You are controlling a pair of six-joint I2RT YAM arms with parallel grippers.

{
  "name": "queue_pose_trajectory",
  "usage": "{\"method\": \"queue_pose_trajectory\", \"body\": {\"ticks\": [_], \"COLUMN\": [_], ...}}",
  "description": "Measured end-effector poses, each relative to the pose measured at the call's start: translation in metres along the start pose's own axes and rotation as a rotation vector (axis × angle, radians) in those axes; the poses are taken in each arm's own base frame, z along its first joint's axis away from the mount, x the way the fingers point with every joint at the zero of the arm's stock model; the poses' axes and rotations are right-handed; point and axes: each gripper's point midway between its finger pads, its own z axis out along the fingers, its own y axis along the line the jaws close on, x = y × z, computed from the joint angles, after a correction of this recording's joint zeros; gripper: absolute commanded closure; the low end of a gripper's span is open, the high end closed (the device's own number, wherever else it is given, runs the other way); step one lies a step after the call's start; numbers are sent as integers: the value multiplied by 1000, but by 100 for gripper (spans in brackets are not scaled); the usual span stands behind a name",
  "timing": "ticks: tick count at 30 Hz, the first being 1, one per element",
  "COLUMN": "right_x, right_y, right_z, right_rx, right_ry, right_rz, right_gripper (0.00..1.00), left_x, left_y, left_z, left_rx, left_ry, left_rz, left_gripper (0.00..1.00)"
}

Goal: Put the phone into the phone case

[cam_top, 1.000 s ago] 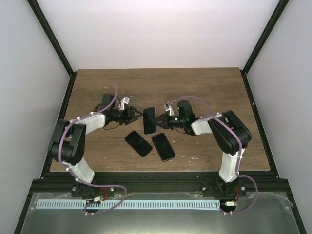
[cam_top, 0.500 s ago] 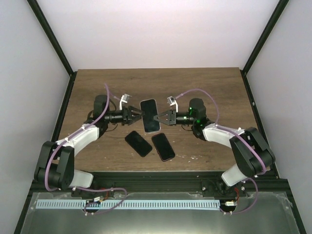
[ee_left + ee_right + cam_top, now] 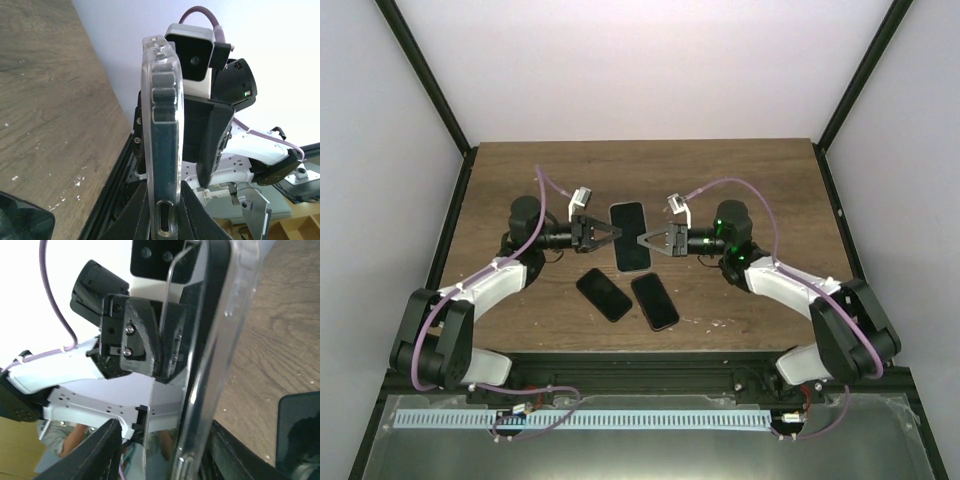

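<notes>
Phone [image 3: 630, 238] is mid-table, face up to the top cam, flanked by both arms. It looks seated in the clear case [image 3: 162, 150], dark slab inside the see-through rim. Left pincer [image 3: 612, 234] is narrow and clamped on the case's left long edge; the wrist cam shows both fingers hugging it. Right pincer [image 3: 642, 241] is part open in a V at the opp. edge: the case rim runs btwn its fingers, w/ one finger well apart from it. Two spare phones [image 3: 604, 294] [image 3: 655, 300] lie flat on the wood table [image 3: 750, 170], just nearer the arm bases.
</notes>
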Motion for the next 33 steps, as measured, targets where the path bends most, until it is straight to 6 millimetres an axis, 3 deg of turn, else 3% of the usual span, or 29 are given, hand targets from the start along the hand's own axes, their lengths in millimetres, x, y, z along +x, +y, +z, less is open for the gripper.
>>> {"method": "queue_pose_trajectory", "body": {"ticks": [5, 8, 13, 20, 24, 27, 33], "right_x": [-10, -23, -41, -45, -44, -45, -43], "right_y": [17, 24, 33, 30, 33, 35, 26], "right_z": [-5, -6, -8, -14, -15, -16, -17], "right_rx": [7, 16, 24, 46, 50, 55, 93], "right_ry": [-25, -43, -69, -84, -85, -92, -94], "right_rz": [-30, -35, -47, -37, -43, -51, -28], "right_gripper": [42, 44, 65, 95, 99, 99, 53], "left_x": [9, 22, 39, 39, 39, 37, 38], "left_y": [-9, -16, -27, -32, -29, -29, -22], "left_z": [3, 9, 17, 18, 19, 20, 20], "left_rx": [33, 55, 86, 62, 28, 4, -35], "left_ry": [46, 101, 175, 194, 208, 216, 212], "left_rz": [18, 37, 71, 120, 143, 164, 170], "left_gripper": [97, 98, 99, 100, 100, 100, 100]}}
